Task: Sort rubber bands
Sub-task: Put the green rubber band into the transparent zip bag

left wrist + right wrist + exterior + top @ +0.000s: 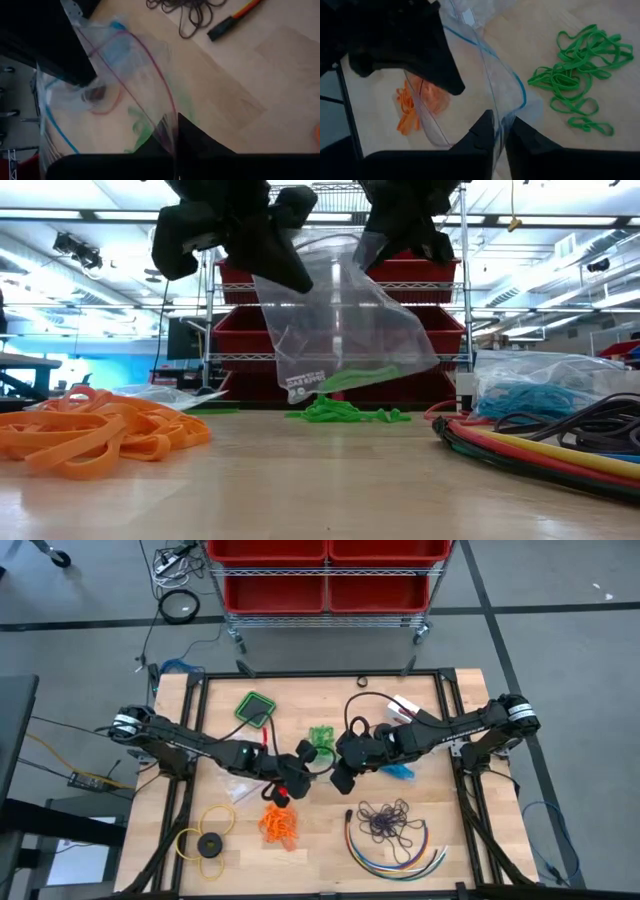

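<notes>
A clear zip bag (340, 320) hangs in the air over the table's middle, held between both grippers; a green streak (352, 378) shows in its lower part. My left gripper (293, 778) and my right gripper (343, 768) are each shut on its top edge. Loose green rubber bands (580, 60) lie on the table just behind the bag. Orange bands (280, 825) lie near the front. Dark purple bands (385, 820) lie at the front right. Blue bands (400, 772) lie in another clear bag at the right. My left gripper pinches the bag's top edge by the zip line (169, 116) between its two fingers, coming slanting down from the table's left. The bag hangs below, clear of the table. My right gripper pinches the bag's top edge (506, 109) between its two fingers, which slant down from the table's right. The film hangs slack below them.
A bundle of coloured cables (395, 852) curves along the front right. A yellow ring with a black disc (207, 842) lies at the front left. A green square thing (256, 708) sits at the back left. A red bin rack (325, 580) stands beyond the far edge.
</notes>
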Robot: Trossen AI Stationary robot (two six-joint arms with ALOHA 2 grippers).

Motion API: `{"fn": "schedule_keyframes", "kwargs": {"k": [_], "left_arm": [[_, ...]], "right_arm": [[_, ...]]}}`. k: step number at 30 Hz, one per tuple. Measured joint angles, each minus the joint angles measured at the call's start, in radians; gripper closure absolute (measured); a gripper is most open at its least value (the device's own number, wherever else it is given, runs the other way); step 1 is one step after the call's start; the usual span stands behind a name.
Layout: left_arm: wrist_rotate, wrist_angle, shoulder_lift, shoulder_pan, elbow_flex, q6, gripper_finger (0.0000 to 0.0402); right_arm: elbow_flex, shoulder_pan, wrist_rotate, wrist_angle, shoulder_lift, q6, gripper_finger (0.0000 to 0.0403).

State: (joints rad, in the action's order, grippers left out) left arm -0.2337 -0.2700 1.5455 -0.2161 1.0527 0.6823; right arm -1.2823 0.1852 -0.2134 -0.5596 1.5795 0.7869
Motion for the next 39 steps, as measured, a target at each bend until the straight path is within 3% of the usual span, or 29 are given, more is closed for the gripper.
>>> {"fn": "schedule_keyframes", "kwargs": {"k": [11,15,22,26,33,39], "left_arm": [[-0.016,-0.022,0.0,0.0,0.0,0.001,0.0401],[0.021,-0.029,0.0,-0.001,0.0,0.024,0.0401],[0.041,-0.057,0.0,-0.002,0.0,0.024,0.0401],[0.041,-0.062,-0.001,-0.002,0.0,0.025,0.0401],[0.041,-0.054,-0.001,-0.002,0.0,0.044,0.0401],[0.05,-0.057,-0.001,-0.002,0.0,0.044,0.0401]], "right_arm": [[0.0,-0.006,0.059,-0.004,0.0,-0.023,0.0271],[0.0,-0.002,0.067,-0.004,-0.002,-0.102,0.0259],[0.0,0.013,-0.053,0.022,-0.059,-0.187,0.0264],[-0.001,0.06,-0.072,0.135,-0.102,-0.335,0.027],[-0.001,0.177,-0.075,0.242,-0.052,-0.839,0.0268],[-0.001,0.179,-0.14,0.239,-0.01,-0.944,0.0272]]}}
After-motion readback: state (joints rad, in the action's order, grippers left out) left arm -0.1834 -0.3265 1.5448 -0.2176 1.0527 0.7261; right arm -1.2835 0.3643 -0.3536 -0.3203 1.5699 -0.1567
